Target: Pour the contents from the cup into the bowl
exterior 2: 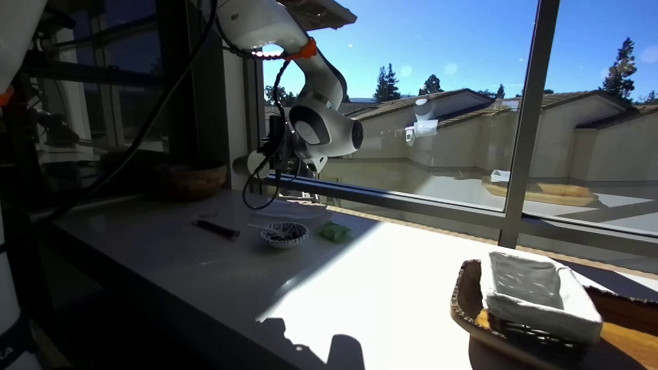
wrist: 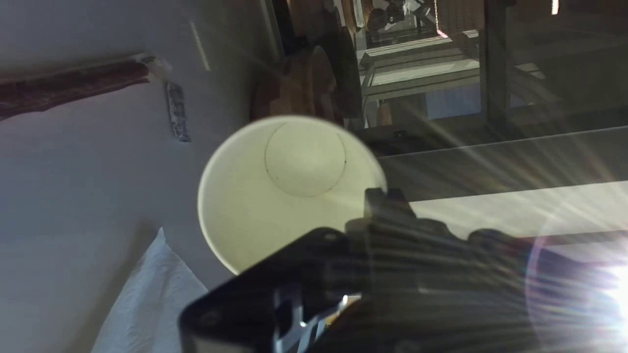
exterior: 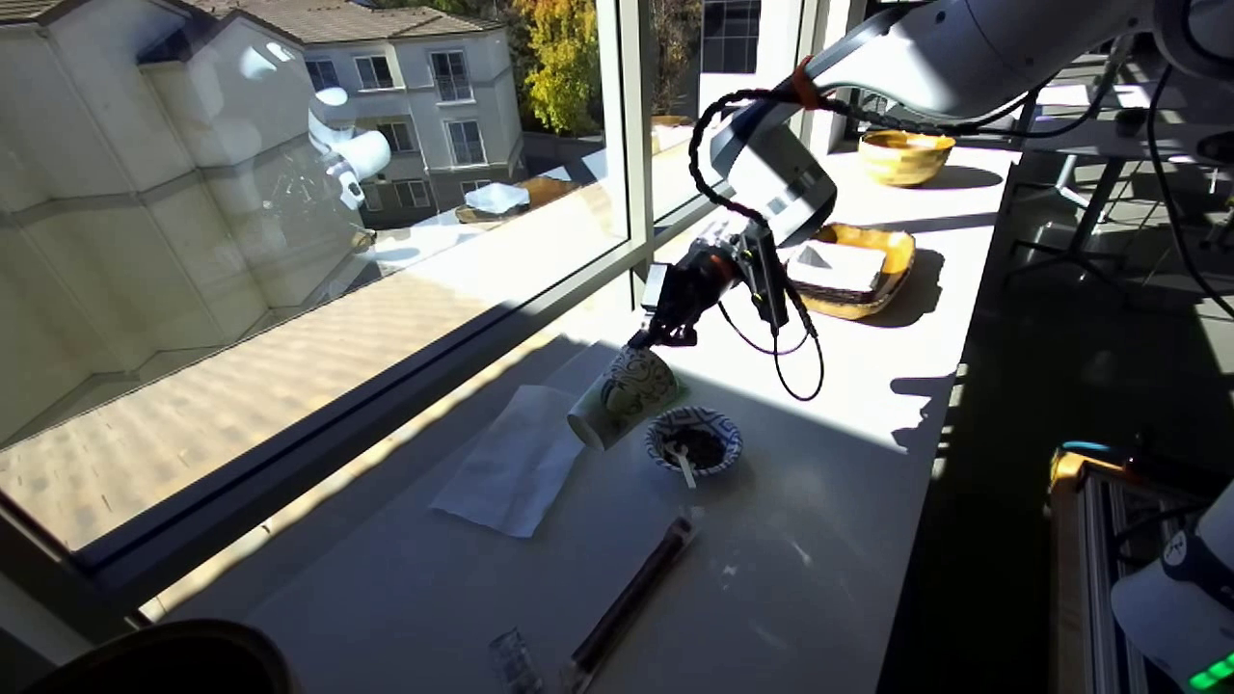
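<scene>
The pale patterned cup [exterior: 622,397] is tilted in the air beside the bowl. Its narrow bottom end points toward the window side in that exterior view. My gripper [exterior: 663,337] is shut on the cup's rim. In the wrist view my fingertips [wrist: 383,198] pinch the cup wall, and the cup's pale inside [wrist: 294,166] shows only a few dark specks around its bottom. The small patterned bowl [exterior: 725,426] stands on the table with dark contents and a white spoon [exterior: 686,467]. The bowl [exterior 2: 285,244] also shows in an exterior view where the arm hides the fingers.
A white napkin [exterior: 516,463] lies under the cup. A dark wrapped stick [exterior: 631,598], a clear packet [exterior: 514,660] and a green packet [exterior 2: 334,232] lie around the bowl. A wooden tray with a lined basket [exterior 2: 540,308] stands further along the table. The window frame [exterior: 386,414] runs alongside.
</scene>
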{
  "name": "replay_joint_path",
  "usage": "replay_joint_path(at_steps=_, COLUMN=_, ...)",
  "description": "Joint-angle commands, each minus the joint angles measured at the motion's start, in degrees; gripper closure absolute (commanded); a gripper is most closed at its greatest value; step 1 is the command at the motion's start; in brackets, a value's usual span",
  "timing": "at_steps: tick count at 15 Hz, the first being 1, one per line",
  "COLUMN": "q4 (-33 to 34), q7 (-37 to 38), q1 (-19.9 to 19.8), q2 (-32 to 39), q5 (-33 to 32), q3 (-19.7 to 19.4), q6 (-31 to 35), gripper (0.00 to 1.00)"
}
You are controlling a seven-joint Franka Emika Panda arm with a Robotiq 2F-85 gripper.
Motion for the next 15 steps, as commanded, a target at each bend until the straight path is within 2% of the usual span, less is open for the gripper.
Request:
replay_joint_path(at_steps=1, q4=2.5, q7=6.3, q1=2.0, q2=-1.3, q5=-9.3, q3=2.0, q6=5.3, gripper=0.99)
replay_joint_path(at_steps=12, q4=11.4, q7=17.4, q1=5.2, q2=0.9, q5=-41.6, q3=8.2, q6=12.4, gripper=0.99)
replay_joint_path(at_steps=13, q4=9.3, q7=15.4, q1=2.7, q2=-0.4, q5=-37.3, q3=9.2, q6=10.9, gripper=0.96)
replay_joint_path(at_steps=15, q4=10.2, q7=16.5, q1=3.2, q2=-0.1, q5=-40.2, q3=10.0, q6=12.0, gripper=0.96)
